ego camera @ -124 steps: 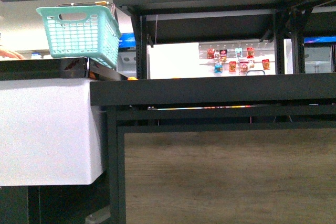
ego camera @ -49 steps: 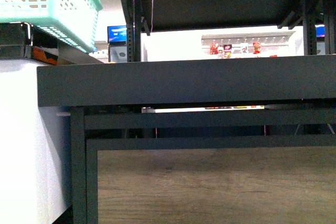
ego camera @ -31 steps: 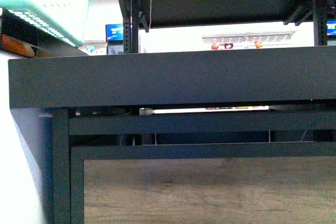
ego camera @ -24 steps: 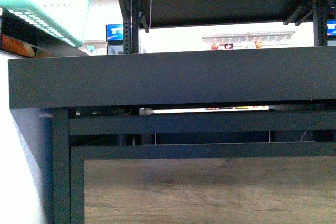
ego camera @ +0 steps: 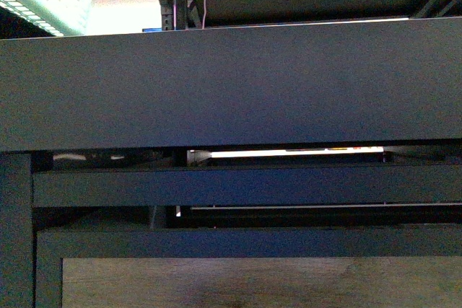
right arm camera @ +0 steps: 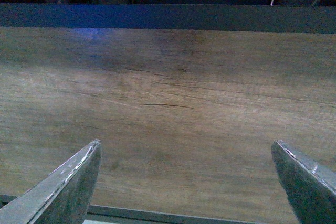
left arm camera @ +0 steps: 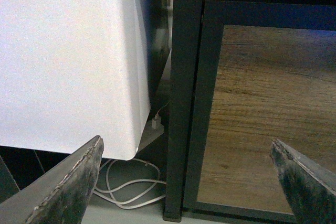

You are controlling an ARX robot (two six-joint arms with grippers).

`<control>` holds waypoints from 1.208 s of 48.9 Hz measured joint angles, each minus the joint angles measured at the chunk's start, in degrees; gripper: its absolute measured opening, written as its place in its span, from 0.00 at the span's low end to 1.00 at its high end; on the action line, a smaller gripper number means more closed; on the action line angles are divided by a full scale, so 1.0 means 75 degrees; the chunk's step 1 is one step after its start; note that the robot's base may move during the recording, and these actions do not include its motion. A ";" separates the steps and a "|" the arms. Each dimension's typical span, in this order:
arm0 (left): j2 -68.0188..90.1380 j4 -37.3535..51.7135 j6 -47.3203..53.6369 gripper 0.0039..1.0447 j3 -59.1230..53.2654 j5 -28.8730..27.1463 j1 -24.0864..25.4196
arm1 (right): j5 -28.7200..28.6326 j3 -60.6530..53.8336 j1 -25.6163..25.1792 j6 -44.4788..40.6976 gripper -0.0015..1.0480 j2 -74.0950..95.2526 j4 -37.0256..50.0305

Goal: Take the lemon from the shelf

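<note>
No lemon was seen, prob. atop shelf [ego camera: 231,84]; both jaws gaped, low at wood panel [right arm camera: 168,103]; neither arm nearer.

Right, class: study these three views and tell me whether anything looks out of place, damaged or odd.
Only one small thing. In the left wrist view, a loose white cable lies in untidy loops on the floor beside the shelf leg. Nothing looks spilled, broken or askew.

A wood panel [right arm camera: 168,93] blocks everything ahead of the right gripper [right arm camera: 186,141]. Ahead of the left gripper [left arm camera: 186,142], between its fingers [left arm camera: 68,182], stand the shelf [left arm camera: 184,77] post and a white cover [left arm camera: 63,51].
</note>
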 joint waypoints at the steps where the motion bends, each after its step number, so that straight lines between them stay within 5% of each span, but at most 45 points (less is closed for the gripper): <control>1: -0.0003 0.0000 0.0000 0.93 0.0000 0.0000 0.0000 | -0.0003 0.0000 0.0000 0.0000 0.93 0.0000 0.0000; 59: -0.0003 0.0000 0.0000 0.93 0.0000 0.0000 0.0000 | -0.0003 0.0000 0.0000 0.0000 0.93 -0.0003 0.0000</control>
